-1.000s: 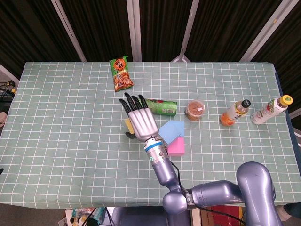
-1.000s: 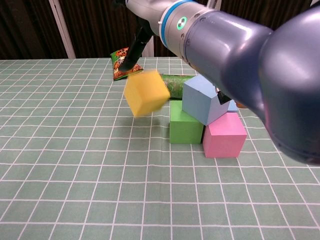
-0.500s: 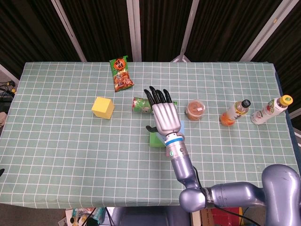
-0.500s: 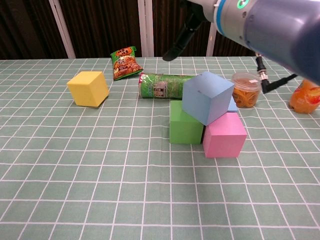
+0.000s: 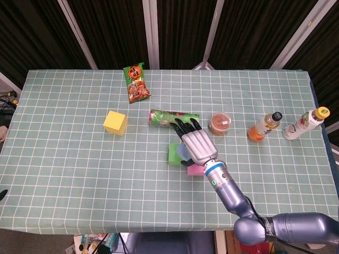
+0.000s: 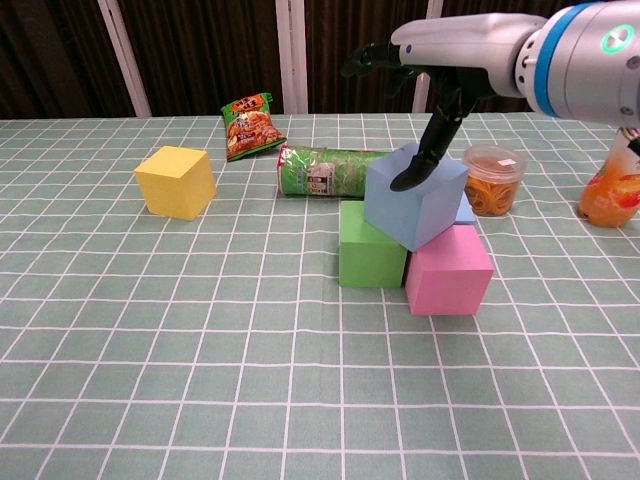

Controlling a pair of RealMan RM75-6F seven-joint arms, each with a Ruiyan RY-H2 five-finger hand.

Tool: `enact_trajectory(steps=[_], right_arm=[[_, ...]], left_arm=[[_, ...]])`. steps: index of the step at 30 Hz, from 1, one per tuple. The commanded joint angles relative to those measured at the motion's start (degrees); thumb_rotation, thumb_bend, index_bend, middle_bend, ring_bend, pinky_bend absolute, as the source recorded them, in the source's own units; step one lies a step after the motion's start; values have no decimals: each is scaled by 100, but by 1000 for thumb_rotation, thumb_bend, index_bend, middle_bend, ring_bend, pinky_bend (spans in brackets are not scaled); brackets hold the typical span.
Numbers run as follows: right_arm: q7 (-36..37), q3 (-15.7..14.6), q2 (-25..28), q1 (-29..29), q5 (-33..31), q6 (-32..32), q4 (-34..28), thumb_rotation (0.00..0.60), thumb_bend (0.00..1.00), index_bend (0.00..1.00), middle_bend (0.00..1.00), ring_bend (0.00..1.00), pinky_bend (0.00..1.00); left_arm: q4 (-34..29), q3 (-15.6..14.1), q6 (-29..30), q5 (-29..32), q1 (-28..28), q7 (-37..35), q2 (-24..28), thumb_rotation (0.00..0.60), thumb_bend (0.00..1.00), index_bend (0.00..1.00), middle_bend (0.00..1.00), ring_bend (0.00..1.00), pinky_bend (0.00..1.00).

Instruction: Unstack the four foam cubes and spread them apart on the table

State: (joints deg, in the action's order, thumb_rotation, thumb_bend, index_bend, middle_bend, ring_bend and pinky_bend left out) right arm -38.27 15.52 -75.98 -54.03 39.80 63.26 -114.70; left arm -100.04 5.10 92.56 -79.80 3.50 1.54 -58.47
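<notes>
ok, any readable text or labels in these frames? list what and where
Nothing reads clearly.
Snack bag: printed characters, too blurred to read.
Green can: white label patch, too small to read.
Two bottles: labels illegible.
Foam cubes, e.g. yellow cube: no markings.

Snack bag [image 6: 251, 124]: print too small for me to read.
Green can [image 6: 322, 170]: label illegible to me.
Bottles [image 5: 265, 126]: labels unreadable.

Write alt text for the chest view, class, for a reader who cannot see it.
The right hand hovers with fingers spread over a blue cube, which sits tilted on a green cube and a pink cube. A yellow cube stands apart on the checked tablecloth, with snacks behind.
</notes>
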Motion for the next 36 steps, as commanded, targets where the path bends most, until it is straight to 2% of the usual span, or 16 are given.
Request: enact_trajectory(steps=[1,7,14,26,36], right_arm=[[297,-176,284,57,387,-414,90,600,83,41,18,157,0],[306,-398,601,41,719,-703,184,600,83,41,20,157,0],[198,-598,659,-32,846,-837,373,600,83,44,27,160,0],[419,-692,273,-44,1599,-772,922,600,84,119,120,208,0],[227,-729,-78,-212,1668,-870,1268,600,83,245,157,218,0]], left_arm=[[-1,9,1,19,2,2,0,600,144,217,0,0,0],[-7,7,-22,22,-14,38,-6,600,144,218,0,0,0],[-14,-2,15,9,4,77,-17,600,145,218,0,0,0],[-14,6,43,21,11,142,-43,600,144,220,0,0,0],[-10,6,63,16,24,138,-40,600,144,223,0,0,0]])
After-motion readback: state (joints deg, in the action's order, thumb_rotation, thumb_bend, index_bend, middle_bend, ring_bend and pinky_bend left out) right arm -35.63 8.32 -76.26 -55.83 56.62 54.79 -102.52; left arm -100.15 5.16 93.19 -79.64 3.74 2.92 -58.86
